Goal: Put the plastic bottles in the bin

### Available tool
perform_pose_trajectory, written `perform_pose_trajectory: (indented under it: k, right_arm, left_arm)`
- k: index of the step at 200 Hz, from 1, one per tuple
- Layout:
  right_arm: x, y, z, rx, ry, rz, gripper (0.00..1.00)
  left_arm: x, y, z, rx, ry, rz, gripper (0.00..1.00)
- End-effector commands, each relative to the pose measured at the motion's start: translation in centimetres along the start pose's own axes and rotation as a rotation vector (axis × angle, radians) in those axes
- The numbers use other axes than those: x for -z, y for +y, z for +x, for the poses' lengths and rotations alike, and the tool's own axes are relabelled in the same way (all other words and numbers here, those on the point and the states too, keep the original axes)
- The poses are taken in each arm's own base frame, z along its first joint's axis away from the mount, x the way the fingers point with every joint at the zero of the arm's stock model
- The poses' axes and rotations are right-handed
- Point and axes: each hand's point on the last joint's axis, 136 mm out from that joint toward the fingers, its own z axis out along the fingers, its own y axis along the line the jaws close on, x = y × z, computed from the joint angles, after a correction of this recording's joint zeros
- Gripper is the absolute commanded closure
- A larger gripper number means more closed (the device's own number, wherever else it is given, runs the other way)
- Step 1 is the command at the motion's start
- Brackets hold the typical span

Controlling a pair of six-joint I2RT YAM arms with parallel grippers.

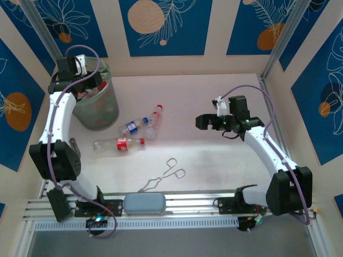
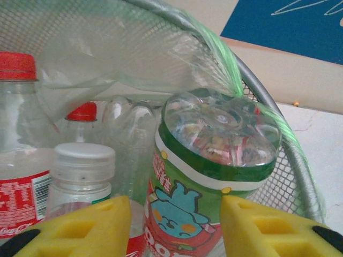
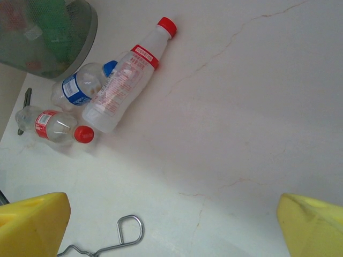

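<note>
My left gripper (image 1: 90, 85) is down inside the bin (image 1: 110, 107), a round mesh basket with a pale green liner at the back left. Its yellow fingers (image 2: 252, 225) are half open at a green-labelled bottle (image 2: 209, 160), base pointing away; the right finger touches it. Several other bottles lie beneath in the bin (image 2: 257, 80), two red-capped (image 2: 16, 107), one white-capped (image 2: 83, 166). On the table lie three plastic bottles: a blue-labelled one (image 1: 131, 127) (image 3: 80, 88), a taller red-capped one (image 1: 153, 119) (image 3: 126, 77) and a small red-labelled one (image 1: 120, 143) (image 3: 53, 126). My right gripper (image 1: 201, 122) (image 3: 174, 225) hovers open over bare table.
Metal tongs (image 1: 163, 176) (image 3: 126, 235) lie near the front middle. A grey-blue oblong pad (image 1: 143, 203) rests on the front rail. The bin's side (image 3: 80, 32) shows at the right wrist view's top left. Walls close in the table at back and sides.
</note>
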Motion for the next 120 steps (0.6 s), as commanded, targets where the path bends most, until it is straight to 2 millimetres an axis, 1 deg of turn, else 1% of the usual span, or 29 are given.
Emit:
perform_pose_trajectory:
  k: [1, 11, 25, 40, 51, 65, 79, 91, 106, 120]
  right_arm:
    - [1.1, 0.9, -1.0, 0.042, -0.03, 0.003, 0.01]
    - [1.0, 0.8, -1.0, 0.039, -0.031, 0.005, 0.01]
    - [0.6, 0.4, -1.2, 0.035, -0.029, 0.015, 0.01]
    - [0.4, 0.0, -1.4, 0.026, -0.036, 0.032, 0.01]
    - [0.5, -0.2, -1.7, 0.015, -0.044, 0.047, 0.01]
    - [1.0, -0.1, -1.9, 0.012, -0.048, 0.056, 0.0]
    - [1.3, 0.0, -2.0, 0.017, -0.051, 0.065, 0.01]
    - [1.3, -0.2, -1.9, 0.017, -0.044, 0.074, 0.01]
    - [1.2, -0.3, -1.6, 0.009, -0.031, 0.076, 0.01]
    - [1.2, -0.2, -1.4, 0.002, -0.022, 0.07, 0.01]
  left_arm:
    - [5.9, -0.5, -4.7, -0.072, -0.163, -0.035, 0.47]
    - [7.7, -1.4, -5.0, -0.091, -0.176, -0.02, 0.43]
    - [9.4, -2.9, -4.1, -0.134, -0.148, -0.011, 0.38]
    - [11.0, -4.1, -2.3, -0.192, -0.126, -0.062, 0.31]
    - [12.1, -4.9, -1.1, -0.228, -0.15, -0.102, 0.3]
    - [13.2, -6.3, 0.4, -0.238, -0.159, -0.095, 0.3]
    - [12.7, -8.2, 2.8, -0.253, -0.111, -0.055, 0.28]
    - [11.4, -10.4, 4.9, -0.275, -0.071, -0.005, 0.27]
    - [9.2, -12.9, 7.7, -0.304, 0.0, 0.043, 0.26]
    - [6.6, -15.1, 10.0, -0.337, 0.067, 0.076, 0.26]
